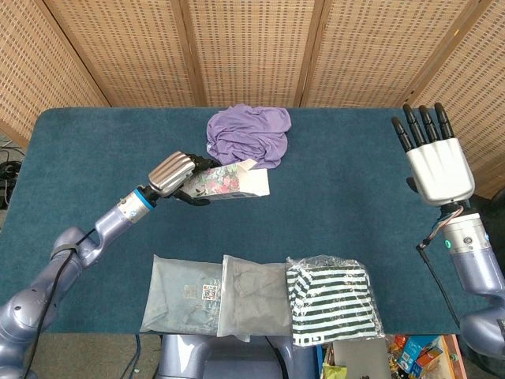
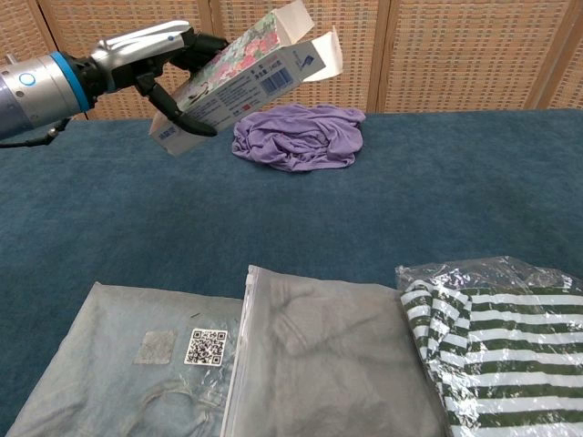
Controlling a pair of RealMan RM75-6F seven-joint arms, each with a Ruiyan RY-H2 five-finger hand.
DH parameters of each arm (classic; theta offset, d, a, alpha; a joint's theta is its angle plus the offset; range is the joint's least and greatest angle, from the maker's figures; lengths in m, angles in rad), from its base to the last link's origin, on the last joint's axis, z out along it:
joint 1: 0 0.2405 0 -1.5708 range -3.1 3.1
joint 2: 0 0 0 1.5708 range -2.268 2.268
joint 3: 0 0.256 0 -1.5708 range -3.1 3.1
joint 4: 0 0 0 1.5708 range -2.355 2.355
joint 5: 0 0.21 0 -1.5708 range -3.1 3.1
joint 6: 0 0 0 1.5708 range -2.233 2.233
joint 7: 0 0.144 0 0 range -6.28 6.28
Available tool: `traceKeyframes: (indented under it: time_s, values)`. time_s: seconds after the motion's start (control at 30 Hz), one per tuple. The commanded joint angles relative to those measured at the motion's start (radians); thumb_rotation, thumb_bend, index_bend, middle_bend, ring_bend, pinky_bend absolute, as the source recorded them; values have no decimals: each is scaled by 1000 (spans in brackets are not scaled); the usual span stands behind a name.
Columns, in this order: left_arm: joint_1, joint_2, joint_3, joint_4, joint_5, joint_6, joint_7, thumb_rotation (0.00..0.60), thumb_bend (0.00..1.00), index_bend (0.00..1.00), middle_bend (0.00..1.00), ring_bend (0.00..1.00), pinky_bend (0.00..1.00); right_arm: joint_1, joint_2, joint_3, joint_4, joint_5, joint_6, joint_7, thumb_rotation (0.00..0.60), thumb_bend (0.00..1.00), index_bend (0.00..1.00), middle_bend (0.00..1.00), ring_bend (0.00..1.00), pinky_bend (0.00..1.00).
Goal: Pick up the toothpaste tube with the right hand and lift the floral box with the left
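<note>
Floral box (image 2: 239, 75) tilted aloft in left hand (image 2: 155, 47).

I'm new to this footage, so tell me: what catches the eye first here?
The left robot hand holds the floral box tilted above the table, flaps open. The right robot hand hangs open and empty at the right. Behind the box lies a purple cloth.

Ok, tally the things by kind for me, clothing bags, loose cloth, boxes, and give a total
Bagged clothes: 3, grey bag, frosted bag, striped bag
Loose purple cloth: 1
Floral box, held off the table by the left hand: 1
Total: 5
</note>
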Motion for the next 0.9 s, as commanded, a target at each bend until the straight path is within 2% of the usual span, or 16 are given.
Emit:
traceKeyframes:
  time_s: [0.03, 0.23, 0.43, 0.53, 0.57, 0.63, 0.67, 0.7, 0.77, 0.9]
  values:
    - [35, 122, 62, -192, 29, -72, 87, 600, 268, 596, 528, 494, 514, -55, -119, -44, 125, -20, 4, 129, 600, 0, 0, 0, 0, 0]
    - [73, 146, 77, -294, 7, -136, 170, 600, 267, 596, 528, 494, 514, -87, -201, -77, 212, -50, -2, 213, 600, 0, 0, 0, 0, 0]
    - [101, 106, 91, -275, -2, -194, 202, 600, 268, 596, 525, 491, 514, -113, -229, -91, 245, -78, 4, 264, 600, 0, 0, 0, 0, 0]
    - [108, 87, 92, -257, -3, -209, 225, 600, 268, 585, 445, 404, 480, -122, -231, -92, 250, -92, 13, 275, 600, 0, 0, 0, 0, 0]
    - [110, 85, 91, -257, -6, -217, 227, 600, 268, 522, 355, 319, 421, -124, -230, -91, 251, -95, 15, 278, 600, 0, 0, 0, 0, 0]
    - [109, 86, 92, -269, -11, -239, 225, 600, 268, 322, 157, 145, 275, -129, -228, -89, 248, -99, 20, 285, 600, 0, 0, 0, 0, 0]
    - [108, 89, 91, -280, -15, -252, 228, 600, 267, 180, 65, 63, 188, -132, -227, -88, 247, -101, 24, 289, 600, 0, 0, 0, 0, 0]
    - [107, 94, 88, -291, -19, -264, 237, 600, 267, 81, 15, 17, 115, -135, -225, -87, 244, -104, 27, 293, 600, 0, 0, 0, 0, 0]
    - [104, 112, 81, -331, -35, -296, 262, 600, 267, 4, 0, 0, 31, -144, -221, -86, 236, -111, 37, 301, 600, 0, 0, 0, 0, 0]
    - [124, 191, 46, -461, -85, -298, 331, 600, 267, 0, 0, 0, 0, -179, -208, -87, 209, -140, 85, 345, 600, 0, 0, 0, 0, 0]
